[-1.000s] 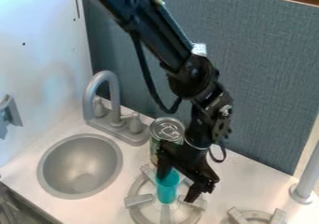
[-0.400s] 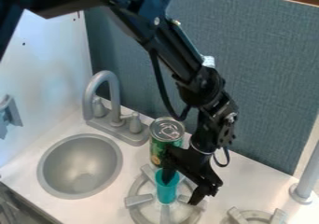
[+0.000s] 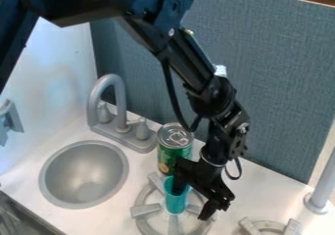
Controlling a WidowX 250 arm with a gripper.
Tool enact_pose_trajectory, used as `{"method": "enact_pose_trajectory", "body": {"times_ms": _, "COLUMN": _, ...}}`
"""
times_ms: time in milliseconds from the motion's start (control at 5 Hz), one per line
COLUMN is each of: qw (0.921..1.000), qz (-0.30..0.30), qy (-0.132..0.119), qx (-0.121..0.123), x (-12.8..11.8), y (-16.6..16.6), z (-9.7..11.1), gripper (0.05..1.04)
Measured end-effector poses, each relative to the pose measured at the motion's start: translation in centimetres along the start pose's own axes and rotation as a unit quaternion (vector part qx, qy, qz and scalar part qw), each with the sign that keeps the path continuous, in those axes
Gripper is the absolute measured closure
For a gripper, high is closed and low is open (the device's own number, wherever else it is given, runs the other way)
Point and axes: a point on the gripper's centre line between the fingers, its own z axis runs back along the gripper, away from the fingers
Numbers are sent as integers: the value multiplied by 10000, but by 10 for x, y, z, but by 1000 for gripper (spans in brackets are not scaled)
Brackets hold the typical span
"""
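a plain teal cup [image 3: 175, 201] stands upright on the grey burner grate [image 3: 145, 210]; the black gripper [image 3: 193, 199] gapes wide, one finger at the cup's rim, clasping nothing.

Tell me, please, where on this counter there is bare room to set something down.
The widest bare patch lies between the gripper, blue-gray panel, gray post and right burner. A smaller one lies toward the front, between sink and left burner. It is crowded around the turquoise cup and green can.
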Motion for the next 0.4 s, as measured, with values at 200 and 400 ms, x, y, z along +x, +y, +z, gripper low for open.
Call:
{"method": "enact_pose_trajectory", "body": {"times_ms": 200, "qw": 10000, "qz": 6, "qy": 55, "qx": 47, "x": -4, "y": 2, "z": -3, "gripper": 446}}
{"method": "enact_pose_trajectory", "body": {"times_ms": 400, "qw": 9996, "qz": 116, "qy": 182, "qx": 160, "x": -10, "y": 8, "z": -5, "gripper": 712}}
